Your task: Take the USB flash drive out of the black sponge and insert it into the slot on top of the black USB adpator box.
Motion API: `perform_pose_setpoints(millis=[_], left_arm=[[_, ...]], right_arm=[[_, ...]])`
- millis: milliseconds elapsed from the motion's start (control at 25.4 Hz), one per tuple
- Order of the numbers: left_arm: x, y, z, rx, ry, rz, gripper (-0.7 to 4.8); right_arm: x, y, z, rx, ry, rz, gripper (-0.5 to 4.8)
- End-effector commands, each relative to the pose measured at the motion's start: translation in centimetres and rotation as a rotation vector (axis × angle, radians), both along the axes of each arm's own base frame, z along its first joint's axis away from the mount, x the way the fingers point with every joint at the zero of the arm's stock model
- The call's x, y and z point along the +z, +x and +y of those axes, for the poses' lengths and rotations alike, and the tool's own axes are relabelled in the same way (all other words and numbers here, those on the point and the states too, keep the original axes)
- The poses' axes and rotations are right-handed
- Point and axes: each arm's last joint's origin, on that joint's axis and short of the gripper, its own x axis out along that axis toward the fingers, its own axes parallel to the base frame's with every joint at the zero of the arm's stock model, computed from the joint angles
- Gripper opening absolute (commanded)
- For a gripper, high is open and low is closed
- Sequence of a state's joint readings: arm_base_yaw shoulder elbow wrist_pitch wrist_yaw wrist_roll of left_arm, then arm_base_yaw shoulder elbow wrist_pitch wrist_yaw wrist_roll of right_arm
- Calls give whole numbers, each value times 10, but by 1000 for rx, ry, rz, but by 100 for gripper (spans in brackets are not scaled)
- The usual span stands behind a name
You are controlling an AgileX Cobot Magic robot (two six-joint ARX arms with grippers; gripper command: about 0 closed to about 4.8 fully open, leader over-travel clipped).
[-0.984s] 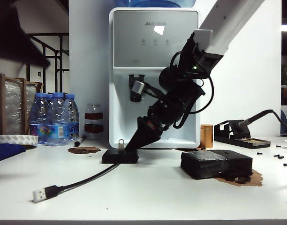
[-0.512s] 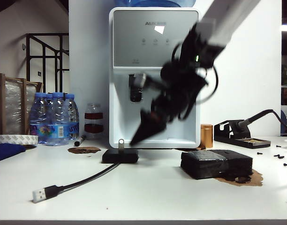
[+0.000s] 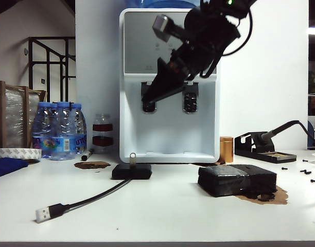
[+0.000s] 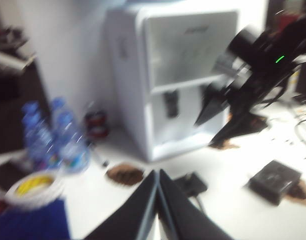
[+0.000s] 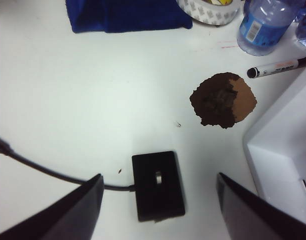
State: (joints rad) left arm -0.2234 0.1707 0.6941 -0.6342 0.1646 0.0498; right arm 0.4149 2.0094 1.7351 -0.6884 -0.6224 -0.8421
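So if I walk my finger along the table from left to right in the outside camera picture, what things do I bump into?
silver plug → water bottles → black USB adpator box with the USB flash drive standing in it → black sponge → soldering iron stand

My right claw [image 5: 158, 200] hangs high above the bench, jaws spread wide, nothing between them, tips aimed down and toward the left of the exterior view. Right arm [image 3: 209, 31] comes in from the upper right there, wrist bent downward. My left claw [image 4: 158, 200] is closed, fingers pressed together into a point, empty, out of the exterior view.
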Motion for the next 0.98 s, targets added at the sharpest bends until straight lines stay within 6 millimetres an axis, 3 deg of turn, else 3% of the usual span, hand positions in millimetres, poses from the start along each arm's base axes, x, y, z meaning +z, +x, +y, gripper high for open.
perform_pose_setpoints(millis=[39, 157, 354, 433, 708, 984], left_arm=[[-7, -22, 10, 158, -7, -28, -5], [-6, -33, 15, 254, -9, -94, -5], [-4, -36, 21, 433, 41, -97, -5], [-4, -36, 23, 486, 112, -111, -5], [5, -30, 21, 492, 139, -255, -5], [-15, -7, 15, 469, 201, -275, -5]], right_arm=[[14, -10, -4, -10, -8, 23, 364], [21, -18, -8, -12, -24, 52, 362], [37, -33, -15, -11, -31, 77, 361], [53, -42, -19, -34, -13, 66, 360], [87, -63, -34, -169, -17, 49, 345], [98, -76, -56, -227, 3, 161, 339]])
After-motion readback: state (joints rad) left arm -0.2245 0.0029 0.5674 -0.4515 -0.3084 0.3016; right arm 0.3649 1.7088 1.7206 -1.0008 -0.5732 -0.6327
